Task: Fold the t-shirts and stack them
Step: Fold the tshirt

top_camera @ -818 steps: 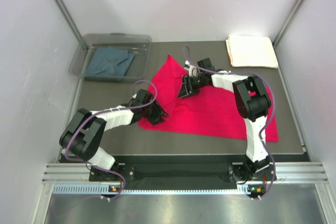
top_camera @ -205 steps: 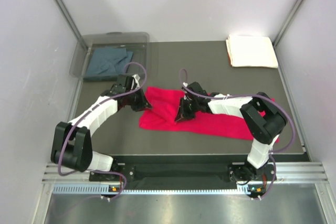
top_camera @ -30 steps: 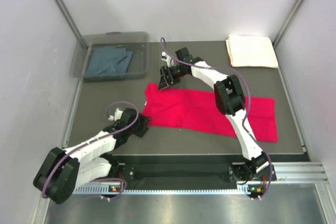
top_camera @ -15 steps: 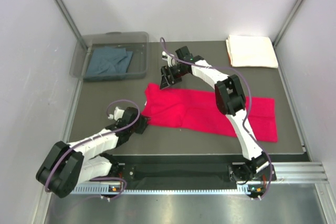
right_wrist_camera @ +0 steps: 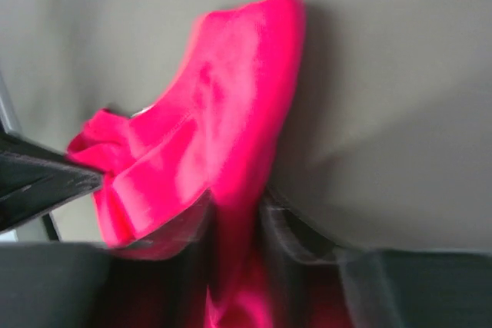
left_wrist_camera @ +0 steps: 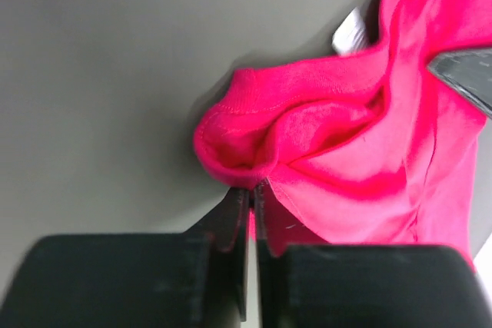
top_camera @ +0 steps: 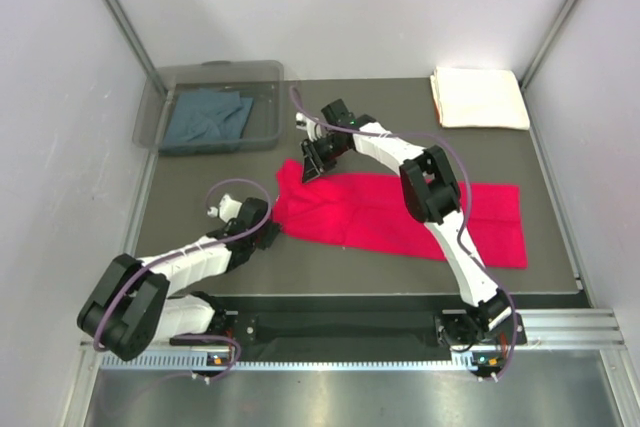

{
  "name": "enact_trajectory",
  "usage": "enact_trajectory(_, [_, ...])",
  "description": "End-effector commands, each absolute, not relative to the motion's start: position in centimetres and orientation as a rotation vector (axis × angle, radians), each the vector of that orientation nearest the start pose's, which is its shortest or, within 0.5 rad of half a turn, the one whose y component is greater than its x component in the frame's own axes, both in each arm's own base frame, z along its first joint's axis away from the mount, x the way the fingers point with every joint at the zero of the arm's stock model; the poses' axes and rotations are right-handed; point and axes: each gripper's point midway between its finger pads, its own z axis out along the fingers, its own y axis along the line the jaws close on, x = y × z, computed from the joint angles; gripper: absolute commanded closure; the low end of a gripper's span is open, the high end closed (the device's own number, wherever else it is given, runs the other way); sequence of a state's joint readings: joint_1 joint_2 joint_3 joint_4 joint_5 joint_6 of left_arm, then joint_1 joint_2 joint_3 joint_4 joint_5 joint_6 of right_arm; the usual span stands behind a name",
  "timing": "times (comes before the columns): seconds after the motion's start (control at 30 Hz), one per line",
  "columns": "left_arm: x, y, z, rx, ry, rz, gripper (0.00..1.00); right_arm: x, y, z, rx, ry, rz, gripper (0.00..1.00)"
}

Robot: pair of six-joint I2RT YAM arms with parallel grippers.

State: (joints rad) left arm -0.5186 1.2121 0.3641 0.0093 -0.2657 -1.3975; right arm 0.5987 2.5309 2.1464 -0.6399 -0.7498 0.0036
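Red shirt [top_camera: 400, 217] pinched at both corners nearest the bin [top_camera: 215, 107].
Left pincer [left_wrist_camera: 250, 190] clamps the corner farther from it, right pincer [right_wrist_camera: 237, 205] the closer; the rest lies on the table [top_camera: 350, 107].

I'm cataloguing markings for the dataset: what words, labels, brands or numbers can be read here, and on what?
No text is readable.
Small white patch, perhaps a tag, at the red t-shirt: too blurred to read.
Clear bin, cream-white t-shirt: no writing visible.
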Motion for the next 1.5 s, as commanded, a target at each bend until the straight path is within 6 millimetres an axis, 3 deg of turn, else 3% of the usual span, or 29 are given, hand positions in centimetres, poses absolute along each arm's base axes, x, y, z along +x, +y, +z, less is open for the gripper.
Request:
enact_trajectory(0.0, [28.2,-14.1,3.7,-1.069,2.137,-0.531,1.0,39.9,40.2,0.3,-0.916,2.512,1.083,0.8])
enact_trajectory(0.13, [29.1,-14.4,4.5,-1.015,2.132,-0.526,1.0,44.4,37.4,1.8,-0.676,2.495,1.052,0.97])
enact_trajectory(0.17, [29.4,-14.7,4.9,-0.997,2.133,-0.54,1.0,44.7,36.7,1.6,-0.615,2.512,1.061,0.99])
enact_trajectory(0.33, [30.8,-16.8,5.7,-0.901,2.168,-0.575,1.0,47.9,34.2,4.0,-0.489,2.435,1.087,1.0])
enact_trajectory(0.37, [31.8,-17.6,7.1,-0.873,2.147,-0.599,1.0,48.3,33.9,4.7,-0.484,2.416,1.079,1.0])
enact_trajectory(0.43, [32.8,-18.5,7.7,-0.791,2.163,-0.57,1.0,49.3,33.0,5.2,-0.455,2.399,1.047,1.0])
enact_trajectory(0.47, [34.1,-19.2,9.4,-0.765,2.144,-0.578,1.0,49.9,32.8,5.8,-0.441,2.376,1.039,1.0])
enact_trajectory(0.53, [35.4,-19.6,9.1,-0.689,2.179,-0.508,1.0,51.0,31.9,6.2,-0.397,2.355,1.014,1.0])
enact_trajectory(0.57, [37.0,-20.3,10.9,-0.66,2.148,-0.517,1.0,51.7,31.8,6.9,-0.374,2.327,1.018,1.0])
enact_trajectory(0.6, [37.7,-20.5,10.1,-0.609,2.17,-0.472,1.0,52.3,31.3,6.9,-0.348,2.319,1.017,1.0])
enact_trajectory(0.67, [39.9,-21.0,11.7,-0.589,2.124,-0.454,1.0,53.6,31.1,7.7,-0.316,2.275,1.028,1.0])
enact_trajectory(0.7, [40.7,-21.1,10.9,-0.558,2.134,-0.417,1.0,54.1,31.0,8.1,-0.308,2.26,1.029,1.0])
enact_trajectory(0.77, [42.9,-21.8,12.3,-0.535,2.086,-0.434,1.0,55.5,30.5,8.9,-0.284,2.226,1.014,1.0])
enact_trajectory(0.8, [43.8,-22.1,11.3,-0.503,2.098,-0.41,1.0,56.4,30.1,9.4,-0.268,2.196,1.009,1.0])
enact_trajectory(0.83, [45.3,-22.4,12.5,-0.5,2.066,-0.426,1.0,56.9,30.0,9.8,-0.244,2.185,1.017,1.0])
enact_trajectory(0.87, [46.0,-22.5,12.2,-0.488,2.067,-0.418,1.0,57.8,30.0,10.3,-0.234,2.159,1.018,1.0])
enact_trajectory(0.9, [46.8,-22.5,10.9,-0.46,2.088,-0.391,1.0,58.4,29.7,10.7,-0.217,2.144,1.017,1.0])
enact_trajectory(0.93, [48.4,-22.4,11.8,-0.461,2.05,-0.408,1.0,59.2,29.5,11.2,-0.2,2.117,1.011,1.0])
enact_trajectory(0.97, [49.2,-22.3,10.6,-0.434,2.068,-0.39,1.0,59.9,29.5,11.7,-0.193,2.095,1.004,1.0])
enact_trajectory(1.03, [51.3,-21.5,11.1,-0.433,2.036,-0.386,1.0,61.4,28.9,12.5,-0.163,2.049,0.972,1.0])
enact_trajectory(1.1, [53.3,-20.7,10.1,-0.411,2.028,-0.38,1.0,62.9,28.5,13.1,-0.117,2.01,0.964,1.0])
enact_trajectory(1.13, [54.4,-20.8,10.6,-0.404,2.006,-0.394,1.0,63.7,28.5,14.2,-0.1,1.97,0.976,1.0])
enact_trajectory(1.17, [55.5,-20.7,10.8,-0.399,1.984,-0.412,1.0,64.1,28.5,13.4,-0.081,1.973,0.977,1.0])
enact_trajectory(1.2, [56.3,-20.4,9.4,-0.377,2.002,-0.42,1.0,64.6,28.1,13.1,-0.055,1.973,0.97,1.0])
enact_trajectory(1.27, [58.3,-20.6,8.8,-0.362,1.986,-0.438,1.0,65.7,28.1,13.6,-0.033,1.923,0.971,1.0])
enact_trajectory(1.33, [60.3,-20.7,9.8,-0.338,1.953,-0.494,1.0,66.5,27.7,13.4,-0.003,1.906,0.944,1.0])
enact_trajectory(1.37, [60.9,-20.7,8.4,-0.334,1.966,-0.495,1.0,66.9,27.7,13.0,0.003,1.897,0.94,1.0])
enact_trajectory(1.43, [62.5,-21.0,9.6,-0.309,1.933,-0.543,1.0,67.6,27.6,13.2,0.02,1.873,0.945,0.99])
enact_trajectory(1.47, [63.0,-20.9,8.6,-0.3,1.942,-0.536,1.0,67.8,27.7,12.4,0.031,1.878,0.947,0.99])
